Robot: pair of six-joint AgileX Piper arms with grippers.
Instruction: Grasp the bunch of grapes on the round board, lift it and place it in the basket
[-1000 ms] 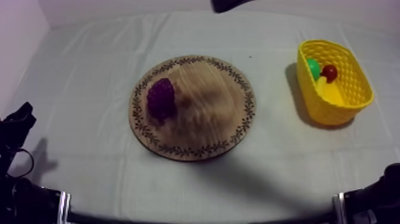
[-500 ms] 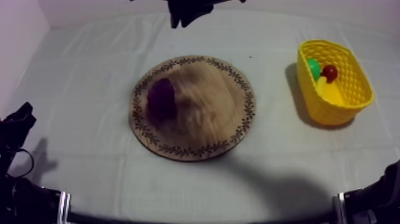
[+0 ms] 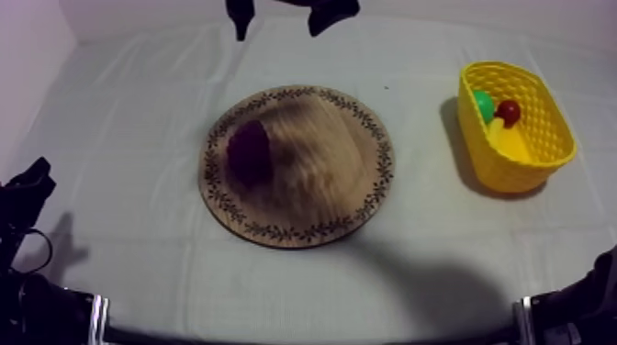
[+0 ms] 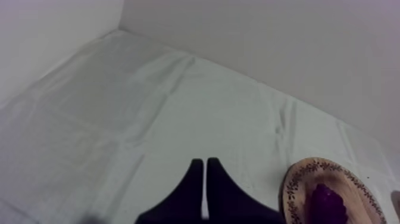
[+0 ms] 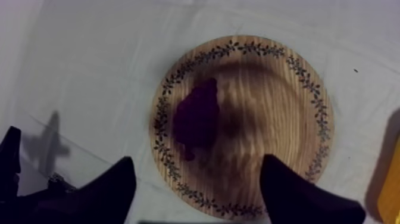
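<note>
In the top view the right gripper (image 3: 283, 16) is cut off by the far edge, so only the tips of its two black fingers show, standing well apart with nothing between them, above the cloth (image 3: 129, 110) beyond the round wooden board (image 3: 330, 174). The right wrist view looks down between those spread fingers, both cut short at the edge, onto the board below. The bunch of grapes (image 3: 249, 152) lies on the board, on the half toward the robot's left side, inside the rim; it reads as a dark purple lump, and its single berries are hard to tell apart. A soft shadow falls over the wood beside it. The rim carries a ring of leafy sprigs. The yellow basket (image 3: 528, 165) stands well apart from the board at the right side of the table; its lattice wall hides the lower parts of what lies inside. A small red fruit (image 3: 508, 112) shows there, touching a green fruit (image 3: 483, 104) whose shape is partly hidden, with a banana (image 3: 510, 142) just beside them. The left gripper (image 3: 28, 188) sits low at the left of the table, partly cut off; in the left wrist view its fingers lie together as a narrow wedge over the cloth, holding nothing, with the board and grapes off to one side, cropped at the edge.
</note>
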